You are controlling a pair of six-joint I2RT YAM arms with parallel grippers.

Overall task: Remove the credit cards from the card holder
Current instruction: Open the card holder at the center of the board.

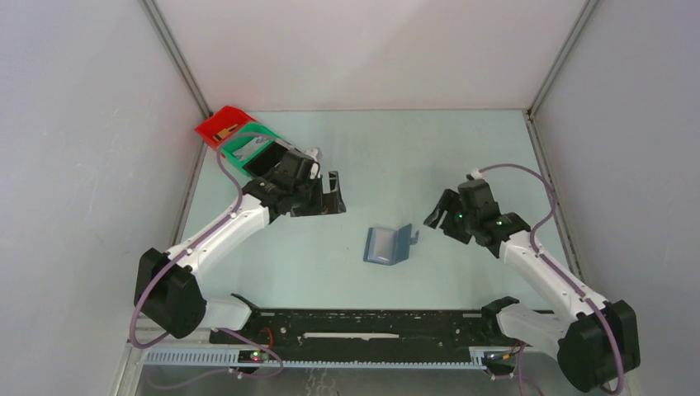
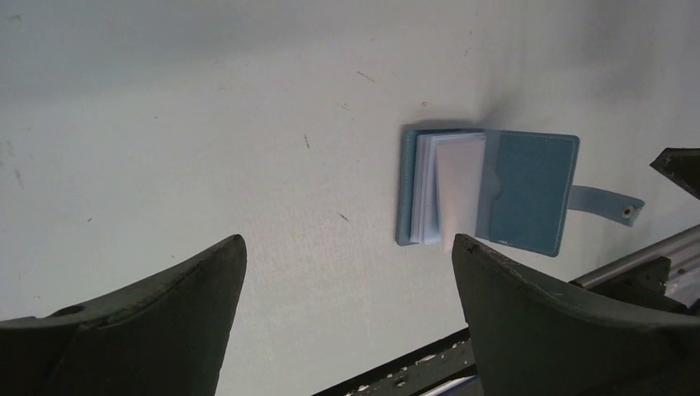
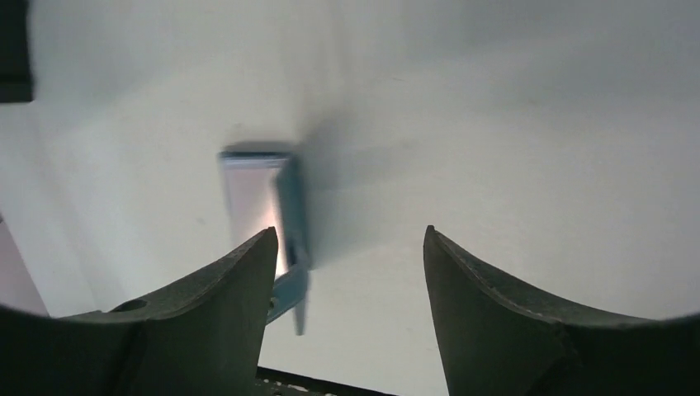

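Note:
The slate-blue card holder lies open on the table between the arms, its right flap raised and its tab pointing right. In the left wrist view the holder shows pale cards in its sleeves, and the tab sticks out to the right. In the right wrist view the holder is seen edge-on with a pale card face. My left gripper is open and empty, up and left of the holder. My right gripper is open and empty, just right of it.
A red bin with something inside, a green bin and a black bin stand at the back left, beside the left arm. A black rail runs along the near edge. Grey walls enclose the table.

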